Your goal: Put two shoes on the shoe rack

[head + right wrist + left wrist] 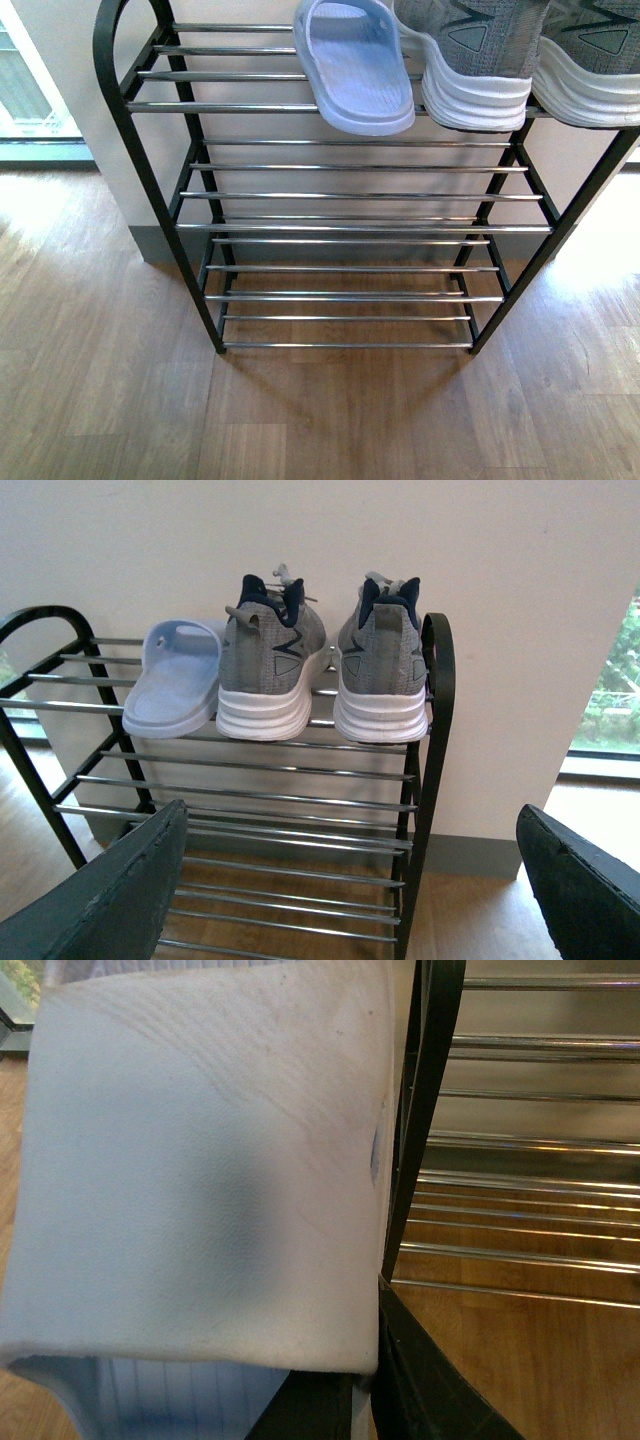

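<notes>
No readable text, brand, number or sign appears in any view.

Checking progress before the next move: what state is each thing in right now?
Pale blue slide on rack: resting on top tier.
Second pale blue slide: held in left gripper, beside the rack.
Two grey knit sneakers: on top tier, heels out.
Black-framed chrome-bar shoe rack: lower tiers bare.
Right gripper: open.
</notes>
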Robot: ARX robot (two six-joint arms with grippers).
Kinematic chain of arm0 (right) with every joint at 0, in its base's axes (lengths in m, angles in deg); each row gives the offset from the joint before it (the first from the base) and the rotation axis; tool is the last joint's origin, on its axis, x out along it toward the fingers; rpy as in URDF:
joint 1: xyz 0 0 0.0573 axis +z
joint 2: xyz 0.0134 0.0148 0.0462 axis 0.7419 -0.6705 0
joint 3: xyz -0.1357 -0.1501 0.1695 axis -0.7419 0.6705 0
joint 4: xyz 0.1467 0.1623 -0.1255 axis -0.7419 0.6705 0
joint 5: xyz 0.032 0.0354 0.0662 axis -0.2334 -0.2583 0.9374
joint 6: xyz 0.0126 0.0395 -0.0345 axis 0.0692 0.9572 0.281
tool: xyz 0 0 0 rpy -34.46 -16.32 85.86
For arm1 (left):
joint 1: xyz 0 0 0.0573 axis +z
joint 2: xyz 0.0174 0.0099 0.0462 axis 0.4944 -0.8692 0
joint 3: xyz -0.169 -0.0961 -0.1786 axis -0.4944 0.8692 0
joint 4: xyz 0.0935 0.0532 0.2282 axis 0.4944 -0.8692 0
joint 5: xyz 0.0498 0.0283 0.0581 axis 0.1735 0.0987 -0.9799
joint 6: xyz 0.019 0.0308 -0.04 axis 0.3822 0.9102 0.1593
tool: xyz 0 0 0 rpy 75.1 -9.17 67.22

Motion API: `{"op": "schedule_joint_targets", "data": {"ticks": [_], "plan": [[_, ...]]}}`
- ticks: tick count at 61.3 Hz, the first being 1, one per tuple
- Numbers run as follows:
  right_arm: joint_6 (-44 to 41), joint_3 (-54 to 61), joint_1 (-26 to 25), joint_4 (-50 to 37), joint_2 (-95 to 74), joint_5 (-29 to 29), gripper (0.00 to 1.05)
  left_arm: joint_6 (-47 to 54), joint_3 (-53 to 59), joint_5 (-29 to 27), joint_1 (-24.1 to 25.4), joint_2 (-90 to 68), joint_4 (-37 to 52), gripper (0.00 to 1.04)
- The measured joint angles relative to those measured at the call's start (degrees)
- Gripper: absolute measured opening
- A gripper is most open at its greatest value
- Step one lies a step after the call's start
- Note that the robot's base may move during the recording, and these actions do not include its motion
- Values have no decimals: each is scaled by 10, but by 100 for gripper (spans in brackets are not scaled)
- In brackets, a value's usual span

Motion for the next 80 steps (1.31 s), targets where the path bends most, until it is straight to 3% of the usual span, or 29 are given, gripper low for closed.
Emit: {"op": "schedule_joint_targets", "data": {"ticks": [6,13,32,50,66,80], "plan": [[0,0,0,0,0,0,95,15,5,11,-5,-36,113,2],[0,0,0,0,0,0,95,21,-67,35,-7,-103,119,2],[0,0,0,0,0,0,95,18,-414,113,-13,-340,-26,2],[0,0,0,0,0,0,95,-22,-669,142,-20,-508,-165,2],[0,0,0,0,0,0,95,-32,-762,87,-20,-592,-244,2],[0,0,0,0,0,0,95,-35,-801,86,-15,-630,-276,2]]}}
